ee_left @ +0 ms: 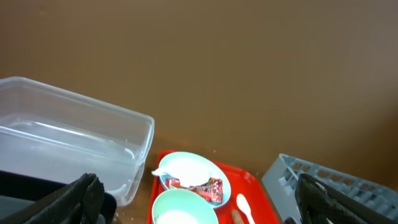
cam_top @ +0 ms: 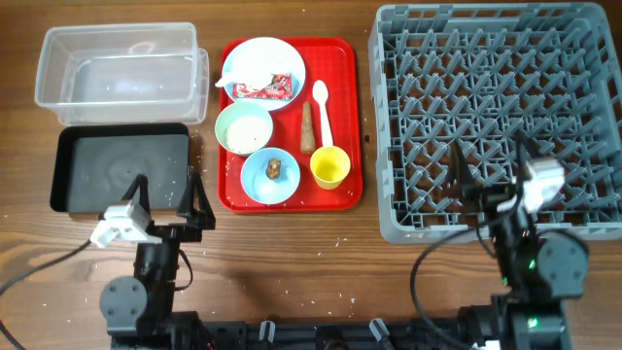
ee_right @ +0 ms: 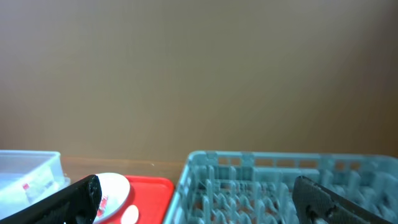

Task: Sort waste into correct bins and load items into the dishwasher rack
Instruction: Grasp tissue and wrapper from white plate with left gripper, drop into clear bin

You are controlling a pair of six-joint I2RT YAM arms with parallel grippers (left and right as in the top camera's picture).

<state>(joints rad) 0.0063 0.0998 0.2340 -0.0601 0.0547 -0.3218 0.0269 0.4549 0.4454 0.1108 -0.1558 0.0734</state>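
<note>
On the red serving tray (cam_top: 342, 117) sit a pale blue plate (cam_top: 255, 56) with a crumpled white napkin (cam_top: 243, 70) and red snack wrapper (cam_top: 265, 89), a pale green bowl (cam_top: 244, 127) with rice, a smaller blue bowl (cam_top: 269, 177) holding a brown lump (cam_top: 275, 169), a yellow cup (cam_top: 329, 166), a white spoon (cam_top: 322, 109) and a brown stick (cam_top: 307, 127). The clear tub (cam_top: 121, 70) and black tray (cam_top: 121, 167) lie at left, the grey rack (cam_top: 496, 117) at right. My left gripper (cam_top: 167, 192) and right gripper (cam_top: 490, 167) are open and empty, the left over the black tray's front right corner, the right over the grey rack.
Rice grains are scattered on the table around the red tray's front left corner (cam_top: 216, 160). The left wrist view shows the tub (ee_left: 68, 143), plate (ee_left: 189, 174) and green bowl (ee_left: 183, 208). The right wrist view shows the rack (ee_right: 280, 186).
</note>
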